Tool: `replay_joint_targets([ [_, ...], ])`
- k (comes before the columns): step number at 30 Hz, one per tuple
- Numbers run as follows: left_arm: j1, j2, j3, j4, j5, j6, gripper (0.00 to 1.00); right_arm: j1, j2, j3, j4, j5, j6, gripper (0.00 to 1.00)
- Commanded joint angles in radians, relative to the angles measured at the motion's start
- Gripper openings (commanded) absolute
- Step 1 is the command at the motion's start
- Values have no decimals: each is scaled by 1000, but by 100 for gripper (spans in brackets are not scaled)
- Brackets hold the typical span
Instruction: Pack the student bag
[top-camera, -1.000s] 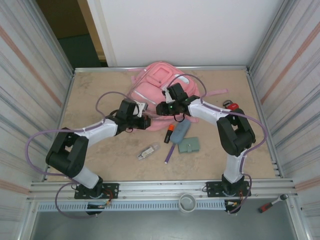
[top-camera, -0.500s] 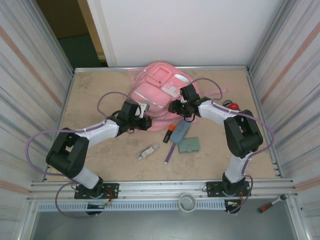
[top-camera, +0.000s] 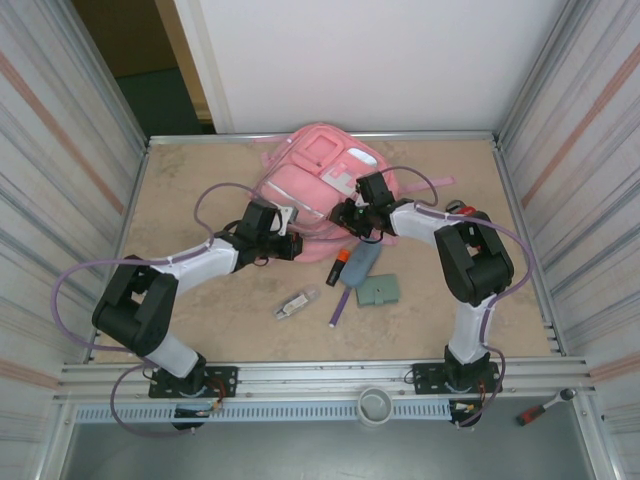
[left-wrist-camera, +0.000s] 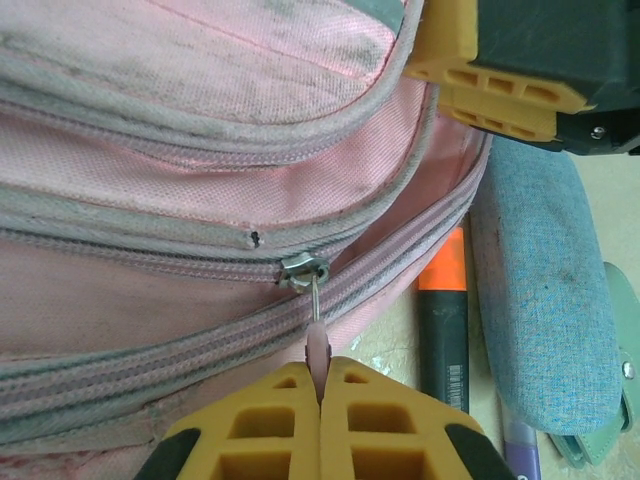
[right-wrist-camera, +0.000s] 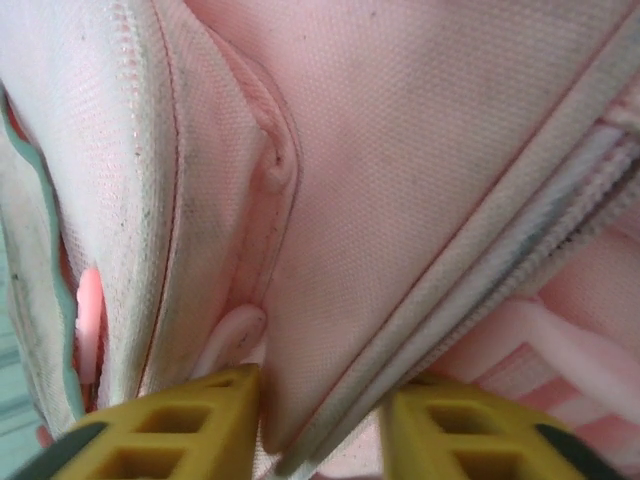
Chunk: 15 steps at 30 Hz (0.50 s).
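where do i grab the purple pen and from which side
Grip the purple pen across its barrel toward the near end, coming straight down. It lies flat on the table, its far end close to the grey-blue pouch, while the near end has bare table either side.

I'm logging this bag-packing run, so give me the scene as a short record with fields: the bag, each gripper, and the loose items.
bag: student bag, lying at the far side of the table
left gripper: shut on the zip pull of a bag pocket
right gripper: astride a fold of the bag's fabric, closing but not yet pinching it
loose items: pencil pouch, orange marker, small green case, purple pen, all near the bag's front edge
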Motion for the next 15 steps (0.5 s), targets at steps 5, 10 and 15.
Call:
replay_joint_targets([
  [5,-22,-50,39,-40,-2,52,0,-20,-9,-22,87,28,48,3],
  [10,-18,-102,48,-125,-135,89,0,-83,-57,-29,53,4,6,0],
  [15,38,-139,37,-167,-168,94,0,-173,-40,44,-60,-118,-110,0],
])
